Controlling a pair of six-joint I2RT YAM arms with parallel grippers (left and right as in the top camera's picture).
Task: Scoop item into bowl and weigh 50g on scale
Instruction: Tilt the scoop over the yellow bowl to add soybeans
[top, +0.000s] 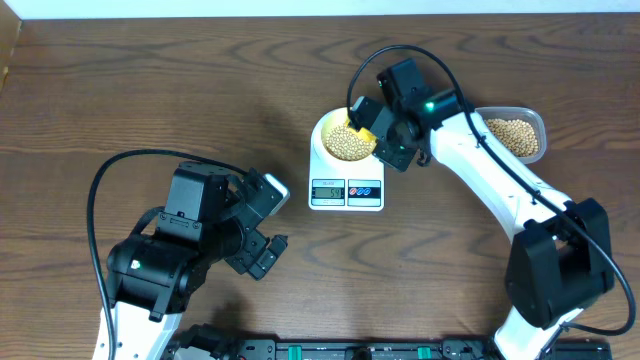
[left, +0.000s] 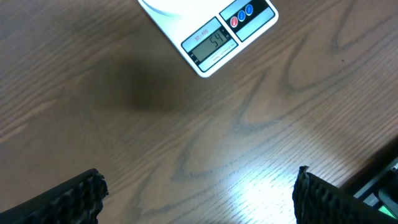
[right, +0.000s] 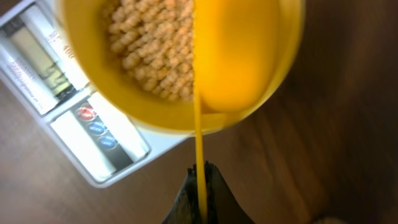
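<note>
Overhead, the bowl (top: 322, 135) of beans (top: 347, 143) sits on the scale (top: 346, 192), and the right gripper (top: 366, 114) holds a yellow scoop (top: 362, 131) over it. In the left wrist view, the left gripper (left: 199, 199) gapes wide above the table (left: 124, 124). In the right wrist view, the jaws are pinched tight on the yellow scoop's handle.

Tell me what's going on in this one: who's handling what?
The right fingers are shut on the thin handle of a yellow scoop, held over the bowl, which sits on the scale. The bowl already holds a heap of beans, and more lie in the clear tub. The scale's display is lit and seems to read 54. The left fingers are open and empty above the table.
</note>
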